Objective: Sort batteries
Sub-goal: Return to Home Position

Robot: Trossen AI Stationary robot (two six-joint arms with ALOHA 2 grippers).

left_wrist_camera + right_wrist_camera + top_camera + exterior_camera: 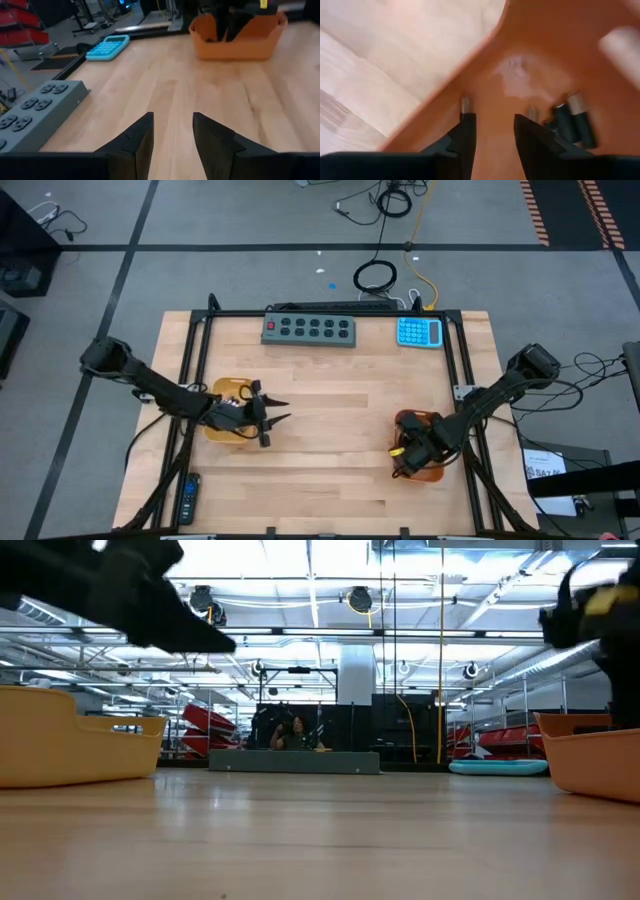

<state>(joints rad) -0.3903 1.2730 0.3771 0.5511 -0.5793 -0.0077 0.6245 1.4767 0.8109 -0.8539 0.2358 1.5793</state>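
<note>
My right gripper (492,125) points down into the orange tray (432,472) at the table's near right. It is open with nothing between its fingers. On the tray floor beside it lie dark cylindrical batteries (574,120), and a pale blurred one (620,47) shows farther off. My left gripper (285,411) stands open and roughly level just right of the yellow tray (222,387) at the near left, pointing across the table toward the orange tray (235,37). Nothing shows between its fingers (172,122).
A grey power strip (310,330) and a blue calculator (419,332) lie along the far edge. A black remote (189,495) lies at the near left corner. Black frame rails (190,350) run along the table's sides. Bare wood lies between the two trays.
</note>
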